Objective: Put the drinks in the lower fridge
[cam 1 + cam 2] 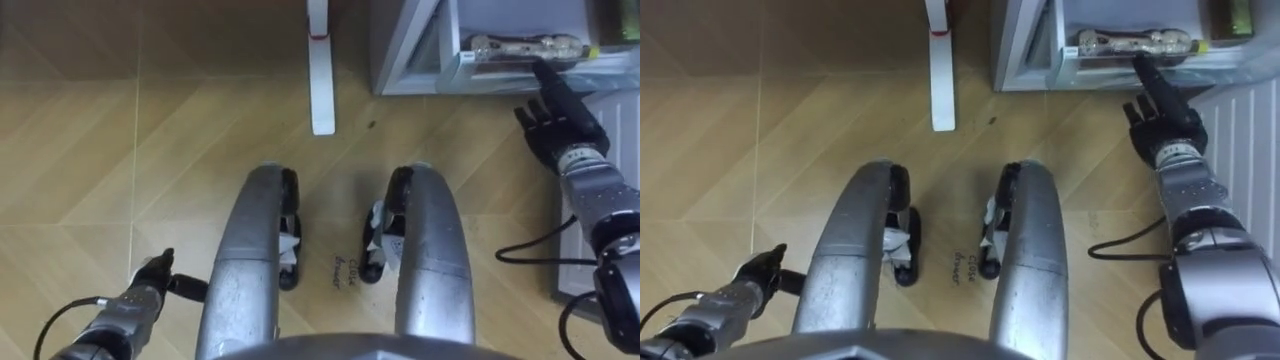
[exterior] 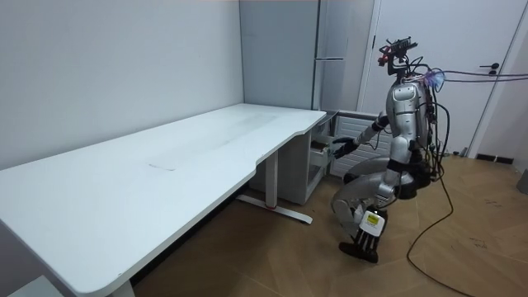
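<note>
Squats low before the open lower fridge compartment (image 1: 410, 50) to bring its shelf within reach. Extends right hand (image 1: 560, 125), fingers straight and gripping nothing; just beyond the fingertips, inside, clear drink bottle (image 1: 525, 45) on its side, the drawer probably being pushed shut. Hangs left hand (image 1: 150, 275) idle beside the thigh; finger curl not discernible.

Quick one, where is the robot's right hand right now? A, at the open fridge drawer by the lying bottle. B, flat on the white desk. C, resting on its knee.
A: the right hand stretches straight fingers up to the open fridge drawer, just under the bottle lying in it.
</note>
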`<state>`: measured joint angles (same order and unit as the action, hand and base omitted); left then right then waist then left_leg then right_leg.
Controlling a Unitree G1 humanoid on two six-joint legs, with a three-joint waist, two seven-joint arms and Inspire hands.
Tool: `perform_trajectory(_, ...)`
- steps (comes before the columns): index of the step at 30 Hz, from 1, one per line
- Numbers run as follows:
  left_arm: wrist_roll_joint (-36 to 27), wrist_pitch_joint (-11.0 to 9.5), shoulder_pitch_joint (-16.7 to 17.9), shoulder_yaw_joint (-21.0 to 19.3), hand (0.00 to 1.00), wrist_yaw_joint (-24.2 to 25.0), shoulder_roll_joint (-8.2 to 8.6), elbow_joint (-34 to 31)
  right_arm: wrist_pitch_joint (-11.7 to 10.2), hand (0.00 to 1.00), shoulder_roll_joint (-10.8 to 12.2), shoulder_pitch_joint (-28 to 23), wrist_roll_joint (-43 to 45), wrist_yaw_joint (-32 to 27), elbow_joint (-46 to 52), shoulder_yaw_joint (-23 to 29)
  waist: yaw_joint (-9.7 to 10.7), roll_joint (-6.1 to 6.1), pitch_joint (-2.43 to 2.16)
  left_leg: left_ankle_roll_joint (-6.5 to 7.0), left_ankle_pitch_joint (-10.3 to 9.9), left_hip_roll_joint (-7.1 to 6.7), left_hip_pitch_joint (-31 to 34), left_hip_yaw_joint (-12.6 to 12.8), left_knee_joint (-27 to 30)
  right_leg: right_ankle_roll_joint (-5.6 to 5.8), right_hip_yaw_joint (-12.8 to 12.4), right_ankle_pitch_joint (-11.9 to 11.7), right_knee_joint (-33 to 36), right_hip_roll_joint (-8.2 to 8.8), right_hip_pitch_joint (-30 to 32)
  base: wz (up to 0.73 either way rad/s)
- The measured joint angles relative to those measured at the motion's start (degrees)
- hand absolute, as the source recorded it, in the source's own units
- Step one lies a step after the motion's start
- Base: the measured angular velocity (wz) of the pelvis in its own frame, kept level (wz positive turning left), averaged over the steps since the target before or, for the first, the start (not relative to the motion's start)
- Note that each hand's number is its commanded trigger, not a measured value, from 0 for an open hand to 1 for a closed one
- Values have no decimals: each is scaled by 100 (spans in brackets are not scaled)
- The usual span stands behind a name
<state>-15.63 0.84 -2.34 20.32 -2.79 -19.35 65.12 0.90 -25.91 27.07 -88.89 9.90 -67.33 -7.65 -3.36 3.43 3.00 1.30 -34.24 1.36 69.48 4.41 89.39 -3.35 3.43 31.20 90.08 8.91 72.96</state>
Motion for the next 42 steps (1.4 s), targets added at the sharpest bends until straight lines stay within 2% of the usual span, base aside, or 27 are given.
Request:
perform_trajectory(4, -14, -119, 293, -43, 0, 20, -190, -71, 19, 0, -19, 0, -7, -131, 29, 0, -36, 37, 0, -14, 11, -10, -36, 8, -94, 3, 8, -3, -82, 40, -45, 0)
perform_trajectory(6, -51, -121, 540, -205, 0, 89, -251, -119, 53, 0, -50, 0, -9, -218, 58, 0, -62, 33, -1, 0, 62, -14, -94, 17, -279, 15, 48, -33, -255, 97, -106, 0)
perform_trajectory(10, -54, -121, 659, -218, 0, 123, -267, -100, 43, 0, -105, 1, -66, -437, 110, 0, -191, 34, 0, 20, 302, -42, -237, 24, -851, 30, 99, -264, -789, 126, -243, 0)
perform_trajectory(12, -18, -153, 663, -231, 0, 126, -268, -110, 43, 0, -145, 4, -51, -521, 123, 7, -351, 34, 1, -6, 447, -54, -356, 47, -1235, 36, 152, -417, -1159, 113, -362, 0)
perform_trajectory(15, -8, -230, 773, -302, 0, 126, -269, -134, 51, 0, -138, 31, -36, -855, 140, 2, -519, 32, 4, -46, 563, -35, -571, 33, -1645, -8, 224, -488, -1514, 110, -601, 0)
perform_trajectory(19, -7, -261, 1008, -551, 0, 117, -279, -308, 82, 0, -144, 33, -105, -1350, 445, -3, -545, 31, 5, -104, 711, -116, -732, -20, -2043, -54, 341, -535, -1826, 175, -777, 10)
perform_trajectory(22, -22, -319, 1066, -626, 0, 110, -279, -327, -74, 0, -150, 256, -110, -1578, 526, 1, -668, 14, 16, -151, 834, -127, -774, -105, -2259, -180, 486, -596, -2012, 214, -857, 13)
perform_trajectory(24, -50, -374, 1067, -625, 0, 107, -279, -323, -296, 0, -150, 567, -144, -1620, 518, 19, -738, -54, 66, -217, 896, -156, -725, -260, -2335, -280, 668, -586, -2084, 255, -897, 29)
perform_trajectory(26, -50, -382, 1071, -624, 0, 98, -283, -323, -496, 0, -144, 670, -215, -1614, 507, 116, -777, -69, 71, -271, 936, -208, -674, -386, -2382, -341, 792, -553, -2093, 316, -912, 34)
perform_trajectory(29, -48, -323, 1137, -601, 0, 117, -273, -323, -523, 0, -145, 618, -207, -1465, 477, 103, -777, -110, 96, -340, 967, -202, -660, -534, -2399, -416, 955, -514, -2133, 311, -994, 16)
perform_trajectory(32, -49, -349, 1142, -615, 0, 104, -276, -335, -588, 0, -145, 619, -209, -1466, 479, 85, -794, -149, 86, -419, 1012, -214, -613, -630, -2415, -461, 1058, -489, -2134, 341, -1003, 13)
perform_trajectory(35, -46, -369, 1160, -607, 0, 105, -276, -336, -742, 0, -143, 618, -212, -1494, 477, 38, -906, -173, 88, -508, 1080, -214, -615, -657, -2463, -472, 1112, -487, -2137, 367, -1005, 6)
perform_trajectory(37, -47, -372, 1210, -608, 0, 106, -278, -335, -827, 0, -146, 618, -213, -1504, 476, 39, -981, -233, 88, -551, 1120, -211, -617, -698, -2469, -526, 1218, -492, -2145, 433, -1038, 3)
perform_trajectory(38, -48, -371, 1238, -603, 0, 104, -290, -335, -885, 0, -144, 618, -221, -1504, 471, 42, -1005, -284, 87, -570, 1159, -218, -627, -736, -2479, -567, 1322, -483, -2148, 505, -1084, 12)
perform_trajectory(40, -47, -370, 1281, -590, 0, 102, -334, -336, -904, 0, -142, 618, -232, -1512, 470, 39, -1066, -301, 79, -584, 1194, -219, -647, -775, -2511, -601, 1401, -476, -2162, 542, -1125, 8)
perform_trajectory(42, -47, -374, 1315, -590, 0, 92, -349, -338, -917, 0, -140, 619, -267, -1548, 464, 39, -1118, -299, 80, -605, 1306, -235, -722, -792, -2666, -623, 1613, -468, -2228, 741, -1244, 12)
